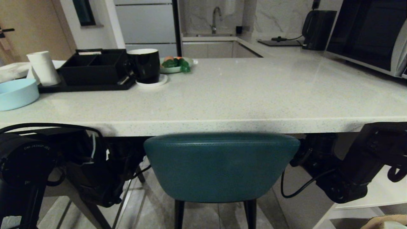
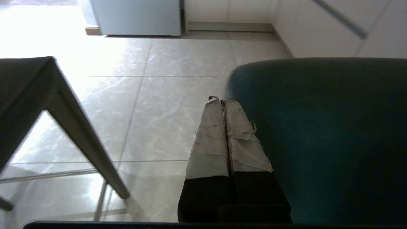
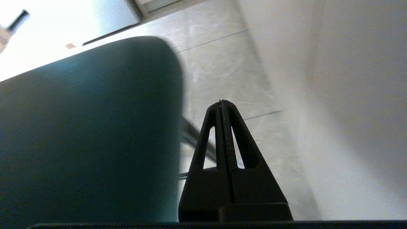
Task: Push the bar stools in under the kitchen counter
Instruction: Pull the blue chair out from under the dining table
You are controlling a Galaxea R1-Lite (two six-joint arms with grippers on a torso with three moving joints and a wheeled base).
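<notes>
The teal stool (image 1: pixel 221 167) is seen tucked beneath the counter's (image 1: pixel 222 125) front edge, flanked by the left claw (image 2: pixel 224 101) and right claw (image 3: pixel 220 102), both closed and empty; the grey-brown stool (image 2: pixel 28 82) is judged possibly outstanding.

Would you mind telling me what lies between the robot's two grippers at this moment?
The teal stool. The head view shows its curved back filling the stretch between both arms. The left gripper and right gripper, both shut, sit beside its opposite edges in their wrist views.
</notes>
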